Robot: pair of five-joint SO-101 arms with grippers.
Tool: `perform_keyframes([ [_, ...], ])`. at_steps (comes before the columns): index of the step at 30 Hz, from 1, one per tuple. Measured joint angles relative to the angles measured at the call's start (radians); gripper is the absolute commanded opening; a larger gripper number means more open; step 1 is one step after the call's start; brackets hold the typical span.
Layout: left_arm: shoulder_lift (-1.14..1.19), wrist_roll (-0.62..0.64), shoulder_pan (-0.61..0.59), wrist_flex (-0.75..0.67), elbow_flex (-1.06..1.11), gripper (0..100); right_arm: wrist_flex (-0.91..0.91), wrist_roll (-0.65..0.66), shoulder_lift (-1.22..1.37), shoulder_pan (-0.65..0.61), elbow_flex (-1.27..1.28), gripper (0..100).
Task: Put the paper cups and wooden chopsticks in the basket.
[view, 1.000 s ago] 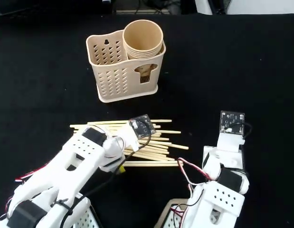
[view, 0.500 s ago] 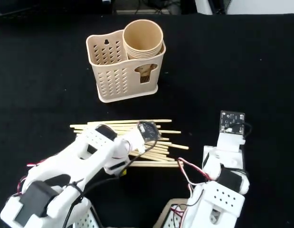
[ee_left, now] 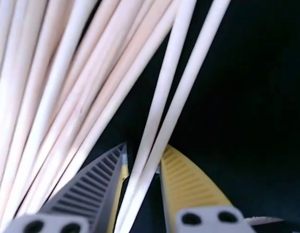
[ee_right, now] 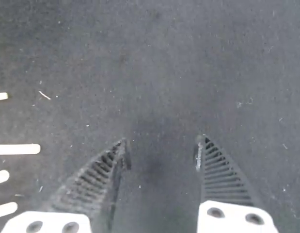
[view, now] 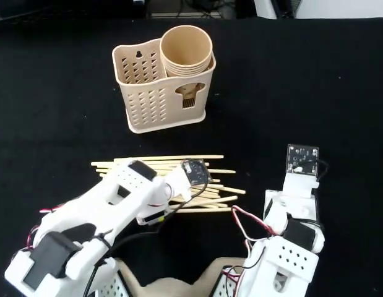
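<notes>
Chopsticks (ee_left: 162,116): two are pinched in my left gripper (ee_left: 144,149), the pile (ee_left: 67,87) just beside it. I'd lift slowly, keeping them level. My right gripper (ee_right: 162,143) hangs spread apart.

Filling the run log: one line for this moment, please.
left gripper: shut on two chopsticks | right gripper: open over table | paper cups: in basket

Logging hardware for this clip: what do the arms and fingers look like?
The left arm and right arm are white plastic shells with black motors, red and black cables, and a black camera board at the wrist. The left gripper has one grey and one yellow ribbed finger; the right gripper has two dark ribbed fingers.
</notes>
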Motion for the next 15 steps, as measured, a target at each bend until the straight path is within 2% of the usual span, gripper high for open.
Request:
perform_keyframes([
  [5,0.003,0.000,0.014,0.061,-0.017,9,0.000,0.000,0.000,0.000,0.000,22.2],
  [10,0.005,0.003,0.075,0.071,-0.017,9,0.000,0.000,0.000,0.000,0.000,22.2],
  [15,0.005,0.003,0.078,0.055,-0.017,11,0.000,0.000,0.000,0.000,0.000,22.2],
])
